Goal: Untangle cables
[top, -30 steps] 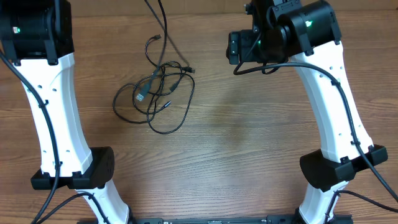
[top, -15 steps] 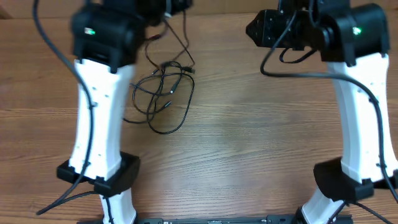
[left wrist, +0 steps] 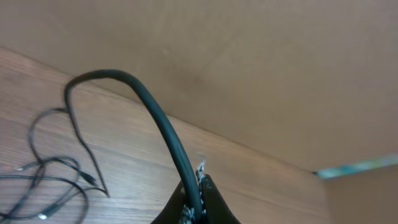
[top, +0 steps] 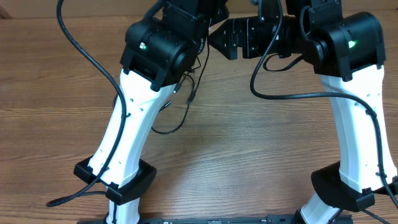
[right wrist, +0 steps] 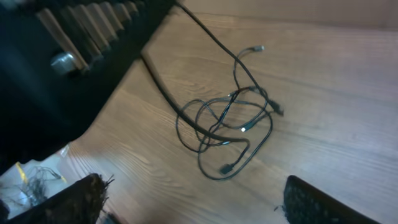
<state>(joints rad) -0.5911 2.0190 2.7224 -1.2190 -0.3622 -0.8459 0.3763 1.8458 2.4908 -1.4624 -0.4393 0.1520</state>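
The cables lie in a loose black tangle on the wooden table, with small plug tips showing. From overhead my left arm covers most of them; only a loop and a plug show. My left gripper is shut on one black cable strand, which arcs up and runs down to the tangle. My right gripper hangs open above the table beside the tangle, with nothing between its fingers; overhead it sits at the far middle.
A tan wall stands along the table's far edge. The left arm's dark body fills the upper left of the right wrist view. Thick black arm cords loop over the table by both white arms.
My left arm has swung from the left edge to the middle and now covers the tangle. My right arm drifted right, then its gripper came back toward the centre.
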